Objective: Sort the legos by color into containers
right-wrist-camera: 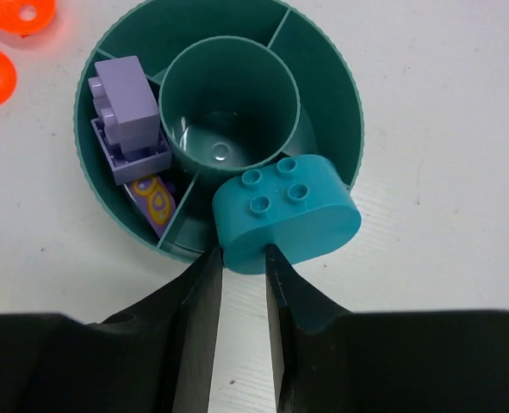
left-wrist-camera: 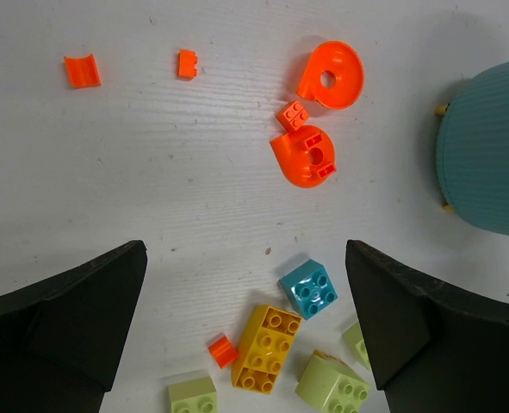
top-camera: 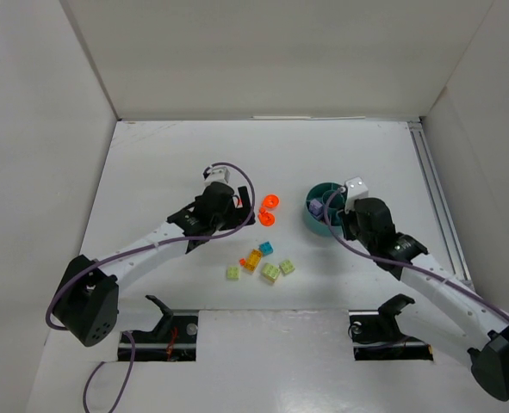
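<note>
The round teal dish point(right-wrist-camera: 350, 95) has a central tube point(right-wrist-camera: 228, 52) with compartments around it. One compartment holds purple bricks point(right-wrist-camera: 127, 112). My right gripper point(right-wrist-camera: 243, 254) is part open at a rounded teal brick point(right-wrist-camera: 288, 211), which rests on the dish's near rim. My left gripper point(left-wrist-camera: 245, 258) is open above the loose legos, with nothing between its fingers. Under it lie a small teal brick point(left-wrist-camera: 309, 288), a yellow-orange brick point(left-wrist-camera: 266, 348), a tiny orange bit point(left-wrist-camera: 222, 350) and pale green bricks point(left-wrist-camera: 332, 385). Two round orange pieces point(left-wrist-camera: 304, 157) lie further out.
Small orange bits point(left-wrist-camera: 82, 70) lie to the far left in the left wrist view. From above, the dish point(top-camera: 316, 222) stands right of centre and the brick cluster point(top-camera: 258, 262) lies near the front. White walls enclose the table on three sides.
</note>
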Tool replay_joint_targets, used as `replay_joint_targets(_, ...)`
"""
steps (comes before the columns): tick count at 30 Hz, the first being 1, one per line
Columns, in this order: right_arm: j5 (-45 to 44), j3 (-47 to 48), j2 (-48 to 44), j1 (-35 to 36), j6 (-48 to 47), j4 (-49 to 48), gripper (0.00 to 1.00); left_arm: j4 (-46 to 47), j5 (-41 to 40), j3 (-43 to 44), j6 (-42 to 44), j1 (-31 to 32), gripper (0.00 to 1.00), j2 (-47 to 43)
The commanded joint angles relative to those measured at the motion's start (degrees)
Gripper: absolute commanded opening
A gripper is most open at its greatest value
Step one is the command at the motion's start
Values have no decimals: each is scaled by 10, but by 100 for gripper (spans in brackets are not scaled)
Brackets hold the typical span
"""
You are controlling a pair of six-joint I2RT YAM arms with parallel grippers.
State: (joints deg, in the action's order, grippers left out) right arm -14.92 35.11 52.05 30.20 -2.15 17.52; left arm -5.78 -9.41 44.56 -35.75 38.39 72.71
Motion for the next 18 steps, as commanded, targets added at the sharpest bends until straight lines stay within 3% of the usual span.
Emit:
replay_joint_targets(1,38,-46,-27,-2,18,-49,31,11,2,27,9,-2,100,-3)
replay_joint_targets(9,33,-65,-144,-2,6,-68,31,11,2,33,4,4,100,8)
replay_joint_targets(14,38,-47,-138,-2,-5,-62,36,11,2,38,4,4,100,8)
replay_joint_targets(18,12,-32,-126,-2,-12,-47,50,11,2,38,4,9,100,8)
